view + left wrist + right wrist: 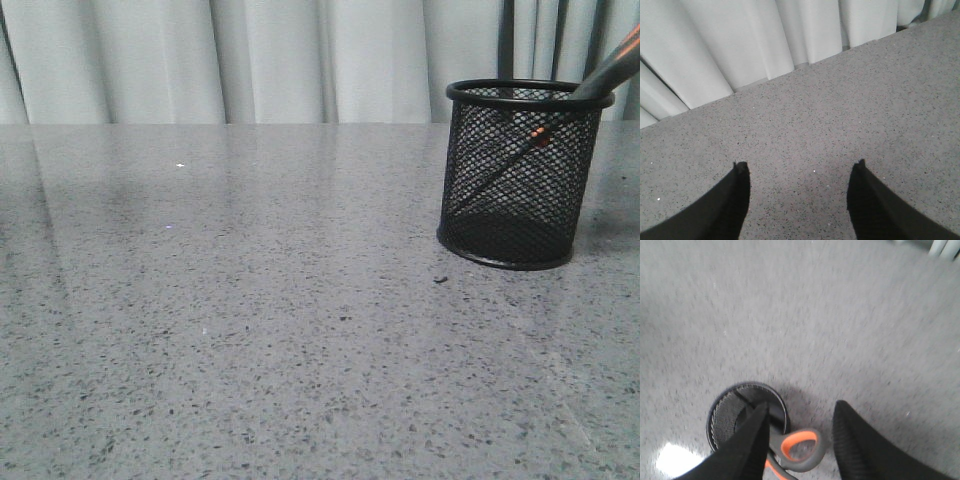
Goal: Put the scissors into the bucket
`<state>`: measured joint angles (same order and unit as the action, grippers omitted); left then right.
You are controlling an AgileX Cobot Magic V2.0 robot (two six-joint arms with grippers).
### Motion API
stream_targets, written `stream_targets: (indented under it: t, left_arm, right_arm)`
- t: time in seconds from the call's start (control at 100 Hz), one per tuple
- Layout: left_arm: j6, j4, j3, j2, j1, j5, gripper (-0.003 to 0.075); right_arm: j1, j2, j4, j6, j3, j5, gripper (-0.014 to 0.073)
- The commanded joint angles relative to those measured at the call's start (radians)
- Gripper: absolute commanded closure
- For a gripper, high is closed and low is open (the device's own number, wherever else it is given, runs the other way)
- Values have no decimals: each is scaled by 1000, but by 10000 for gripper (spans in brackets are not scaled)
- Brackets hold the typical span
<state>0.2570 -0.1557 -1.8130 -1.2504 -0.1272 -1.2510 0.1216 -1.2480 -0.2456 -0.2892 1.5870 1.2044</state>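
Observation:
The black mesh bucket stands on the table at the right. The scissors stand in it, blades down inside the mesh, and the grey handle leans out over the far right rim. In the right wrist view the bucket lies below, and the scissors' grey handle loop with its orange lining sticks out over its rim. My right gripper is open above them, fingers apart on either side of the handle and not closed on it. My left gripper is open and empty over bare table.
The grey speckled table stretches left of the bucket. Pale curtains hang behind the table's far edge. A small dark speck lies by the bucket's base.

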Motion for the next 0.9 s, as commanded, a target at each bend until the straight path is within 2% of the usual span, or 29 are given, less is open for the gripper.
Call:
stream_targets:
  t: [0.0, 0.1, 0.19, 0.22, 0.33, 0.44, 0.65, 0.74, 0.83, 0.89]
  left_arm:
    - [-9, -20, -29, 25, 3, 67, 379]
    - [-1, -17, -29, 25, 3, 69, 510]
    - [9, -17, -28, 25, 3, 69, 680]
    - [15, -17, -25, 28, 3, 69, 744]
    - [22, -17, 31, 59, 3, 118, 741]
    - [22, -17, 174, 147, 3, 266, 741]
    - [22, -76, 660, 441, 3, 736, 741]
    - [22, -88, 884, 590, 3, 926, 741]
    - [22, -88, 1079, 734, 3, 1045, 741]
    - [22, -88, 1190, 817, 3, 1071, 741]
  right_arm:
    - [-5, 66, -21, -13, 35, -99, 354]
    - [-5, 105, -61, -13, 26, -160, 476]
    - [-5, 156, -107, -13, -23, -254, 642]
    - [-5, 174, -122, -13, -48, -291, 669]
    - [-5, 259, -134, -13, -194, -448, 659]
    - [-5, 350, -134, -13, -382, -620, 659]
    - [-5, 570, -134, -13, -753, -945, 664]
    - [-5, 673, -131, -13, -882, -1036, 664]
    - [-5, 773, -129, -13, -1004, -1085, 664]
    - [-5, 835, -129, -13, -1079, -1095, 664]
